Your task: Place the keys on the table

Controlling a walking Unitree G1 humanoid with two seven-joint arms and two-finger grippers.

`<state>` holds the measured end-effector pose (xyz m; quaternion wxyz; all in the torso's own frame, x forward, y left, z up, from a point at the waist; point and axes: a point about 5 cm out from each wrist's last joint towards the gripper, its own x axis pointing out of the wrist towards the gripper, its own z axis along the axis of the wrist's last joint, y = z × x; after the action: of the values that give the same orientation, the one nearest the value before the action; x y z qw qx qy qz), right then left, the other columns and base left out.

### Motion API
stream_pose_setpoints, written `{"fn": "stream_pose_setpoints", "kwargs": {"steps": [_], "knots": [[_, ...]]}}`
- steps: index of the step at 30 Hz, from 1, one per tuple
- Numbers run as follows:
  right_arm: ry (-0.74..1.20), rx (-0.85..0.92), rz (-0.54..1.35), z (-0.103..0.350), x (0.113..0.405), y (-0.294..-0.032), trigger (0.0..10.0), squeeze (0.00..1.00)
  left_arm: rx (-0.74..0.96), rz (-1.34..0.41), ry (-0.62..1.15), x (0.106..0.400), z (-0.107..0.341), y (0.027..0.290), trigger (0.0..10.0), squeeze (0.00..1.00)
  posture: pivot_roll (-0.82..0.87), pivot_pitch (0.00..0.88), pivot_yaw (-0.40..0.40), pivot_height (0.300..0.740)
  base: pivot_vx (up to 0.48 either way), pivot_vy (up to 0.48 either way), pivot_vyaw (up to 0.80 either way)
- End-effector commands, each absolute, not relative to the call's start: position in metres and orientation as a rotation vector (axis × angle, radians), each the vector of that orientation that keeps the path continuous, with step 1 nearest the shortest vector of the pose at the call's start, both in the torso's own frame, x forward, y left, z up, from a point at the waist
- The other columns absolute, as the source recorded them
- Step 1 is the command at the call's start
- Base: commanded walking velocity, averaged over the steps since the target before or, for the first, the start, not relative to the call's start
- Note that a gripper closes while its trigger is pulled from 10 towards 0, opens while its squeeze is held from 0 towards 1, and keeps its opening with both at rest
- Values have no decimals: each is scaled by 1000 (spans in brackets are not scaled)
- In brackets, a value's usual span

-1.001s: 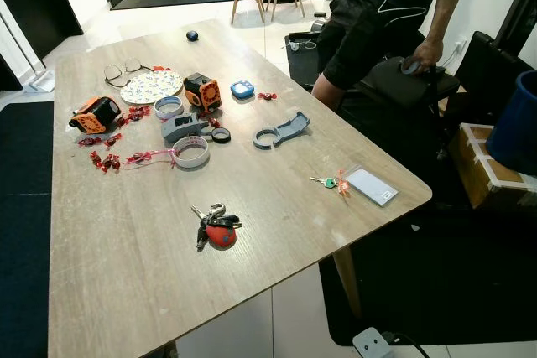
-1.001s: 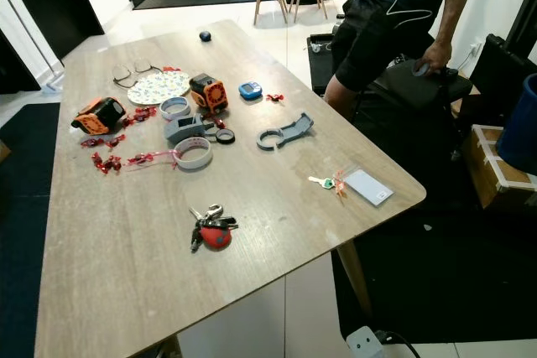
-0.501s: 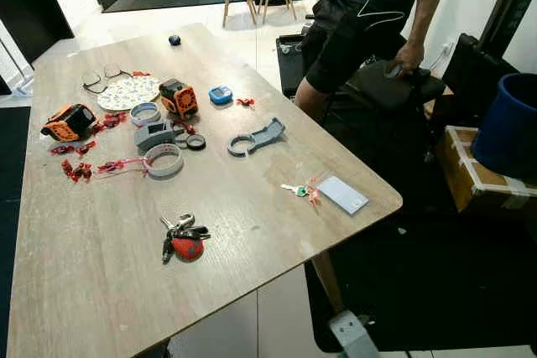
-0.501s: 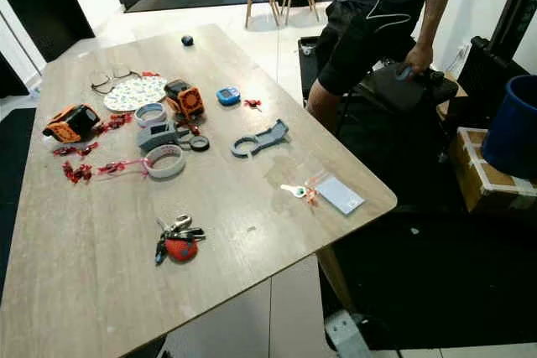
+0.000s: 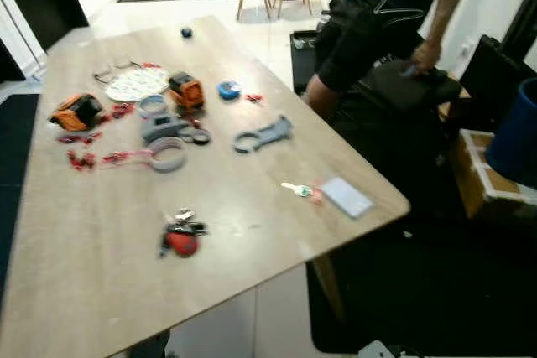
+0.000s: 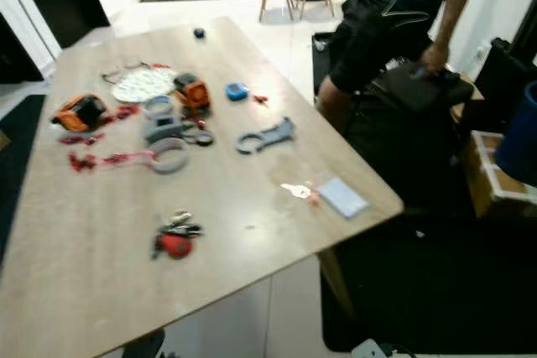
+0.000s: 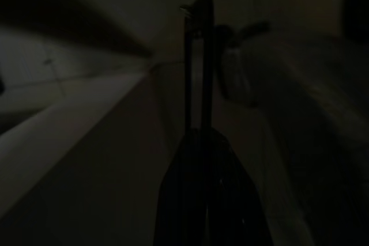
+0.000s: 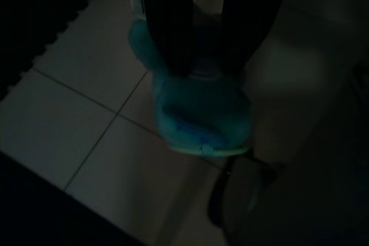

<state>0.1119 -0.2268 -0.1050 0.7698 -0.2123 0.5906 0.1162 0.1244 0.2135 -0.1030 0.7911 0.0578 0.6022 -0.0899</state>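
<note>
A bunch of keys with a red fob (image 5: 179,236) lies on the wooden table (image 5: 101,291), near its front edge and left of the middle. A small key with a green head (image 5: 299,190) rests further right beside a clear card (image 5: 345,197). In the dark left wrist view, my left gripper (image 7: 197,1) hangs below the table with its fingers pressed together, holding nothing. My right gripper (image 8: 202,67) hangs over a tiled floor, its two fingers (image 8: 168,21) apart, with a teal shape (image 8: 199,119) on the floor beyond them.
Tape rolls (image 5: 166,157), orange tools (image 5: 75,111), a patterned plate (image 5: 137,85), glasses and a grey bracket (image 5: 264,134) crowd the table's far half. A person (image 5: 377,14) stands at its right side, hand on a black seat (image 5: 411,85). A box and blue bin (image 5: 516,132) sit at the far right.
The whole picture has shifted and blurred, so the camera has moved. The keys and the other things on the table lie where they were.
</note>
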Motion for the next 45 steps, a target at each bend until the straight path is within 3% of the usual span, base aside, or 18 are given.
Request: {"fn": "stream_pose_setpoints", "kwargs": {"steps": [1,9,12,17,18,25,28,31,40,45], "knots": [[1255,-438,276,-107,117,-208,10000,0,138,-188,1297,125,-102,218,10000,0,-96,32,107,740,0,-461,0],[1205,-404,332,-107,134,-173,10000,0,146,-174,1292,125,-102,219,10000,0,-97,35,109,740,0,-128,0],[1193,-408,342,-105,139,-170,10000,0,149,-173,1290,125,-102,219,10000,0,-97,35,109,740,0,0,0],[1189,-397,342,-103,144,-175,10000,0,155,-172,1286,126,-102,219,10000,0,-97,35,109,740,0,0,476],[1206,-416,328,-103,138,-195,10000,0,157,-172,1285,126,-102,219,10000,0,-98,26,107,740,0,0,794],[1246,-447,285,-100,123,-232,10000,0,158,-169,1283,126,-102,219,10000,0,-103,26,104,740,0,0,794],[1252,-448,277,-100,121,-236,10000,0,158,-170,1282,126,-102,218,10000,0,-103,26,104,740,0,0,794],[1276,-435,274,-107,99,-231,10000,0,156,-175,1284,125,-102,218,10000,0,-105,29,104,740,0,0,794],[1271,-425,263,-109,94,-226,10000,0,156,-181,1288,124,-102,217,10000,0,-108,41,106,740,0,0,755],[1267,-432,221,-109,98,-222,10000,0,154,-183,1289,124,-103,217,10000,0,-108,41,106,740,0,0,0]]}}
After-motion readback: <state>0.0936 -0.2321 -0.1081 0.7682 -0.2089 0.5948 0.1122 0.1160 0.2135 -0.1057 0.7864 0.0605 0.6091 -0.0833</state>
